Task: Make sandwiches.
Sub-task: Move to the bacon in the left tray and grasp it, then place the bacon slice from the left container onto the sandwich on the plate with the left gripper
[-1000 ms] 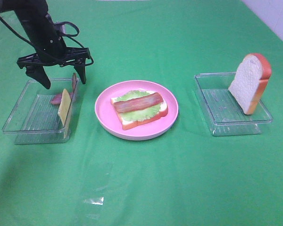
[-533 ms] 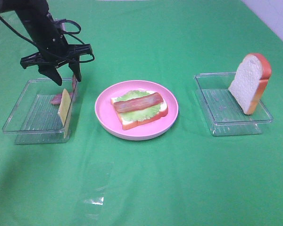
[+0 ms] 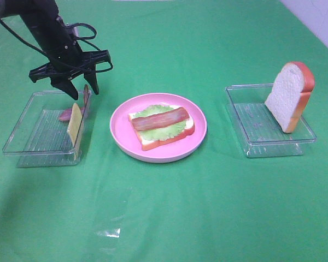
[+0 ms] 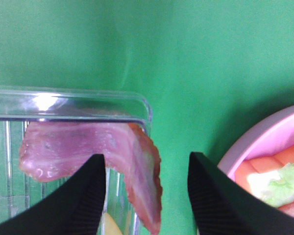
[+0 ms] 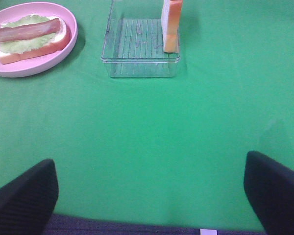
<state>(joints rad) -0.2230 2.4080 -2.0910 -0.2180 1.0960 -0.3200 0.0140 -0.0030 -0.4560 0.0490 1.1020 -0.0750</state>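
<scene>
An open-faced sandwich (image 3: 161,124) lies on the pink plate (image 3: 120,136): a bread slice, lettuce and one bacon strip. My left gripper (image 3: 84,94) hovers over the far right corner of the left tray (image 3: 22,139). Its jaws stand partly open astride a bacon strip (image 4: 88,147) that hangs over the tray's rim (image 4: 88,95). Both fingers stand clear of the strip. A yellow cheese square (image 3: 75,123) leans on the tray's right wall. My right gripper (image 5: 149,157) is open, well above bare cloth. A second bread slice (image 3: 290,95) stands upright in the right tray (image 3: 246,128).
Green cloth covers the whole table. The two clear trays flank the plate, left and right. Another piece of bacon (image 3: 65,114) lies in the left tray. The right wrist view shows the plate (image 5: 63,49), the tray (image 5: 139,68) and the bread (image 5: 170,24) well ahead of the fingers.
My left gripper's jaws have narrowed, and it has shifted slightly right over the bacon at the tray's corner. The right gripper and the food have not moved.
</scene>
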